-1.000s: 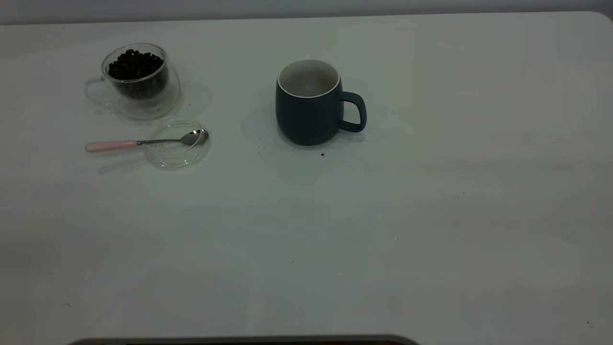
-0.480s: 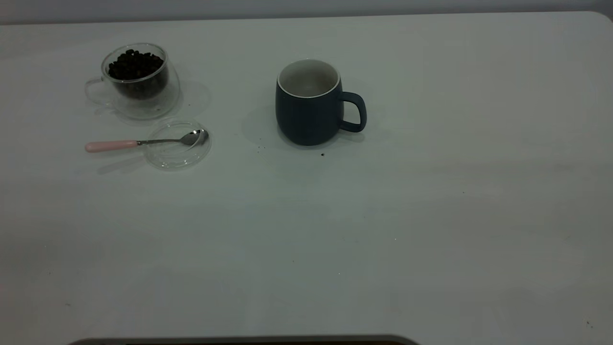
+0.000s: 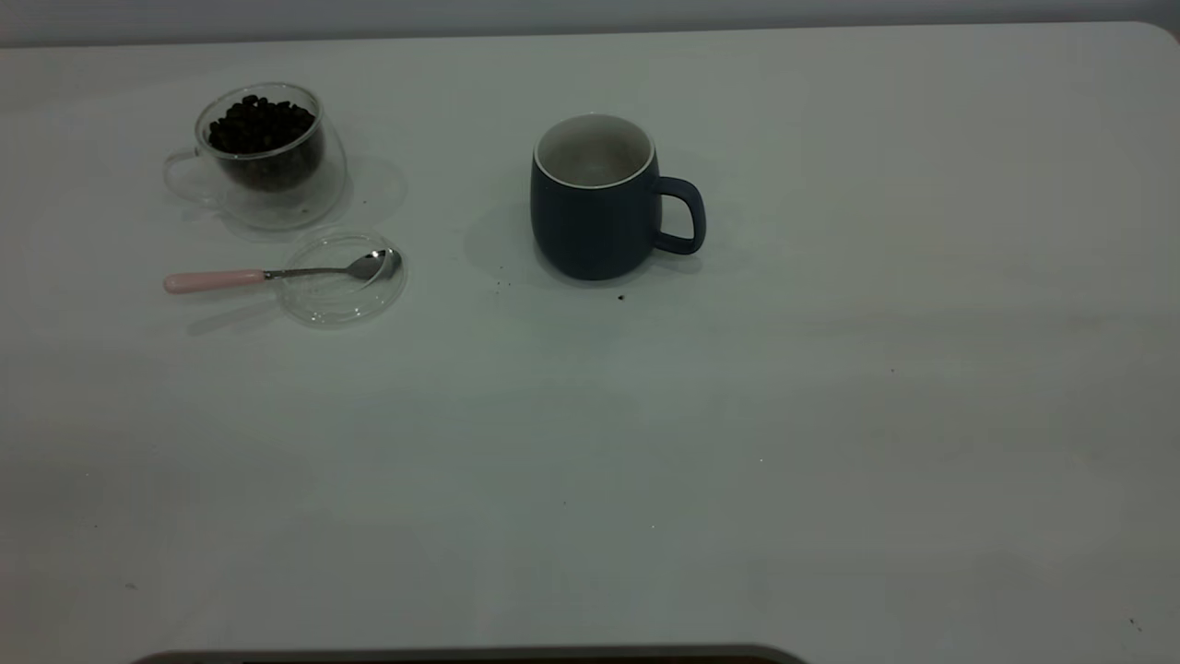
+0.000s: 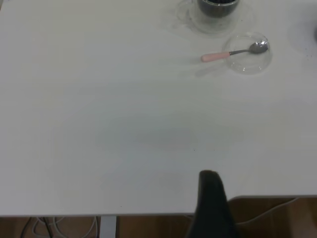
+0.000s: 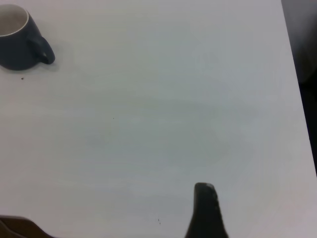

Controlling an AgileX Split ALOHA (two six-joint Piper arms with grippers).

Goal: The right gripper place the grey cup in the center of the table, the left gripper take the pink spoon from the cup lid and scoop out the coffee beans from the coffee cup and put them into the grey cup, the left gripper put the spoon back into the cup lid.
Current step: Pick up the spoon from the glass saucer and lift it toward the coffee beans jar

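Note:
The grey cup [image 3: 595,221] stands upright and empty near the middle of the table [image 3: 737,461], handle to the right; it also shows in the right wrist view [image 5: 17,47]. The coffee cup [image 3: 263,161], full of coffee beans [image 3: 261,124], stands at the far left. In front of it the pink spoon [image 3: 277,274] lies with its bowl in the cup lid [image 3: 341,300] and its handle pointing left. Neither gripper shows in the exterior view. The left gripper [image 4: 213,198] hangs over the table's near edge, far from the spoon [image 4: 233,53]. The right gripper [image 5: 205,208] is far from the grey cup.
A few dark specks [image 3: 620,298] lie in front of the grey cup. A dark rim [image 3: 461,657] runs along the table's near edge. In the left wrist view, brown floor and cables [image 4: 59,228] show past the table edge. The table's right edge [image 5: 297,99] shows in the right wrist view.

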